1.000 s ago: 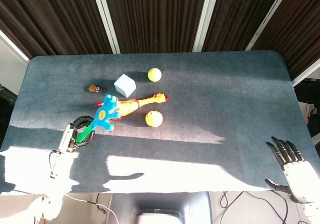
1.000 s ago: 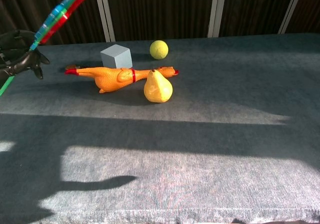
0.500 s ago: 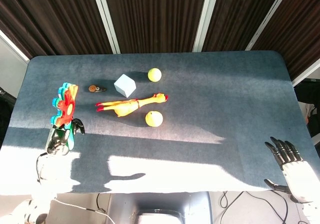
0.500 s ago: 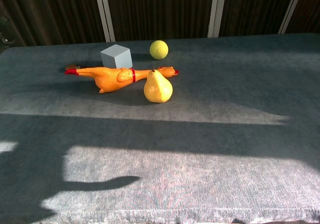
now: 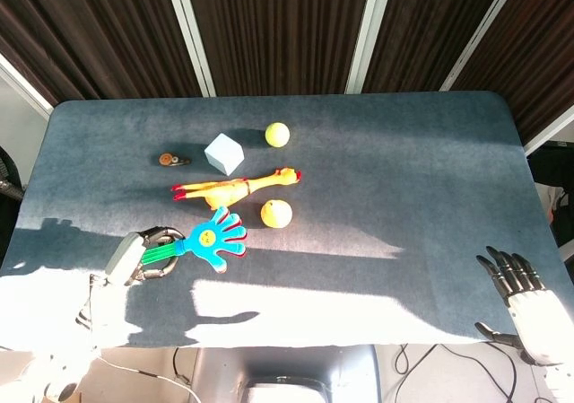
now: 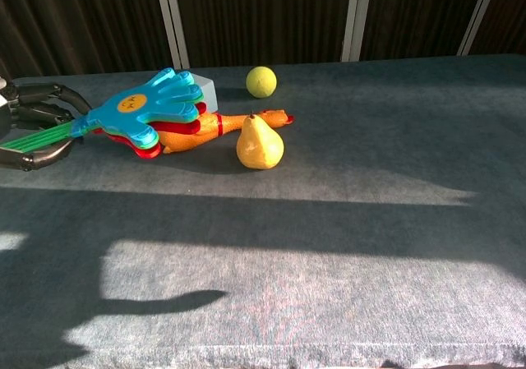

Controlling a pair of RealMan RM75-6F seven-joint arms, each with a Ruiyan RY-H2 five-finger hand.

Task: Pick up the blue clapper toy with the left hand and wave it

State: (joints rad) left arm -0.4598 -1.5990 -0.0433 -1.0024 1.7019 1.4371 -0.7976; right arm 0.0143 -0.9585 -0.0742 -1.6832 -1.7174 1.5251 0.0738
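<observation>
Sunlight stripes my grey bench (image 5: 404,179). My left hand (image 5: 143,258) grips the blue clapper toy (image 5: 215,239) by its handle. My right hand (image 5: 516,282) hangs empty, fingers spread.

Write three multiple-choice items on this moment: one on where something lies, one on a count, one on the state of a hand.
1. Where does the pear stand?
A. Beside the rubber chicken, on the robot's side of it
B. On top of the grey cube
C. At the table's far right edge

2. How many yellow balls are on the table?
A. One
B. Two
C. Three

3. What is the left hand doing?
A. Lying open and empty
B. Gripping the green handle of the blue clapper toy
C. Pressing on the cube

Answers:
1. A: the chest view shows the pear in front of the chicken's neck.
2. A: only one yellow ball shows, to the right of the cube.
3. B: its fingers curl round the handle, while the right hand is empty, fingers apart.
</observation>
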